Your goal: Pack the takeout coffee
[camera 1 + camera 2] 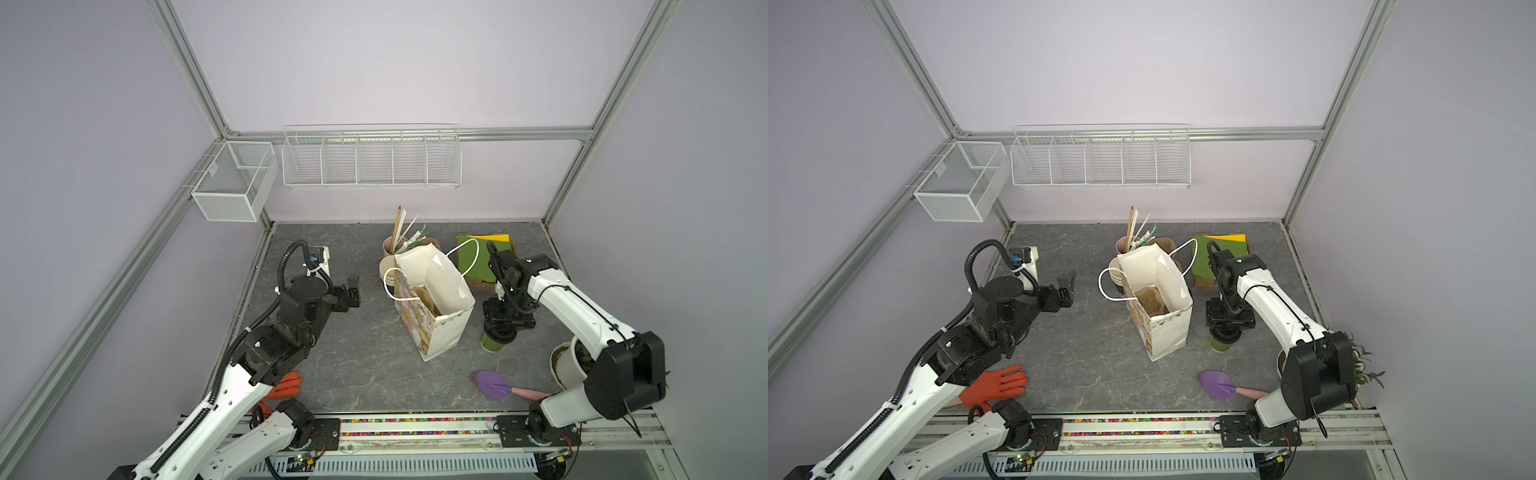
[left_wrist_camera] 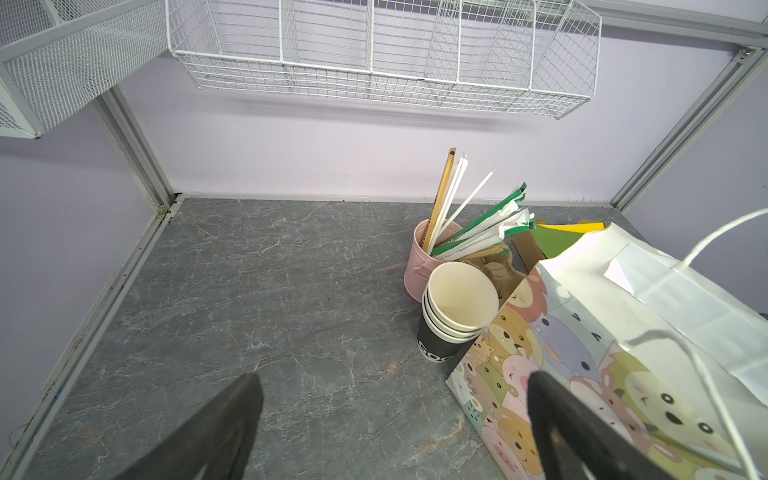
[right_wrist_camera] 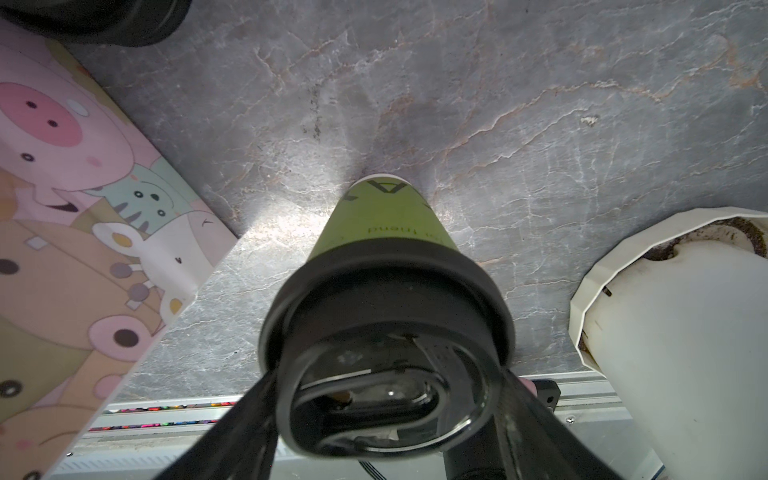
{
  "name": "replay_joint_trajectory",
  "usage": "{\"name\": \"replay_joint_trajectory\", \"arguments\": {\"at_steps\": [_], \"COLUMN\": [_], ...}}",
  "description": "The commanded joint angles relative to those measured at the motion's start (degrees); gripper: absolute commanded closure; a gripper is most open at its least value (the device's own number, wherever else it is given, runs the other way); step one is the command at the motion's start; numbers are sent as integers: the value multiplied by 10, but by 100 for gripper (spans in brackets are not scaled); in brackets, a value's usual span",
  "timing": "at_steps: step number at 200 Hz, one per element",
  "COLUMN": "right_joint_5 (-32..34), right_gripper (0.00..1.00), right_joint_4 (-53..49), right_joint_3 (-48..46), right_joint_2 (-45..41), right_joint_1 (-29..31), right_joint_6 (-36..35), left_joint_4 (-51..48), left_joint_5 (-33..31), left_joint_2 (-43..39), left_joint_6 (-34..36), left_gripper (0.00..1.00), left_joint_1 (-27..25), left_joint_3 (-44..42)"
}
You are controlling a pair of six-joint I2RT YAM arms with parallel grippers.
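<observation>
Dark-green lidded paper cup (image 3: pixel 386 220) not yet bagged, beside cartoon-print paper bag (image 1: pixel 432 328). Right gripper (image 3: pixel 390 372) jaws astride lid (image 3: pixel 386 286), grip unconfirmed; left gripper (image 2: pixel 392 380) jaws spread, empty.

Left arm (image 1: pixel 241 395), right arm (image 1: pixel 577 307): white links, blk joints; left's blk corrugated cable prob. zip-tied.

- The left pincer (image 2: pixel 395 376) hangs over the grey marbled bench (image 2: pixel 270 291). Its two dark fingers (image 2: pixel 232 415) are spread wide with nothing between them.
- A pink cup (image 2: pixel 419 266) of straws (image 2: pixel 469 224) stands near the bench's wall edge.
- A stack of black-sided cups (image 2: pixel 436 347) with cream insides stands just beside the pink cup and a paper bag (image 2: pixel 582 353).
- The bag is printed with cartoon animals and stands open, with its white cord handles (image 2: pixel 706 386) up.
- Green and yellow sheets (image 2: pixel 557 241) lie between the bag and the wall edge.
- A white wire basket (image 2: pixel 374 54) and a mesh basket (image 2: pixel 83 62) hang on the walls.
</observation>
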Motion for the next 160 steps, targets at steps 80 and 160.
{"name": "replay_joint_trajectory", "arguments": {"at_steps": [80, 160], "right_joint_5": [-1, 7], "right_gripper": [26, 26], "right_joint_4": [-1, -5], "right_joint_3": [-1, -5], "right_joint_2": [-12, -32], "right_joint_1": [-2, 1], "right_joint_6": [-3, -3], "left_joint_4": [-8, -8], "left_joint_5": [-2, 1], "left_joint_2": [5, 13], "left_joint_6": [9, 9], "left_gripper": [1, 1], "left_joint_1": [3, 3], "left_joint_3": [-6, -6]}}
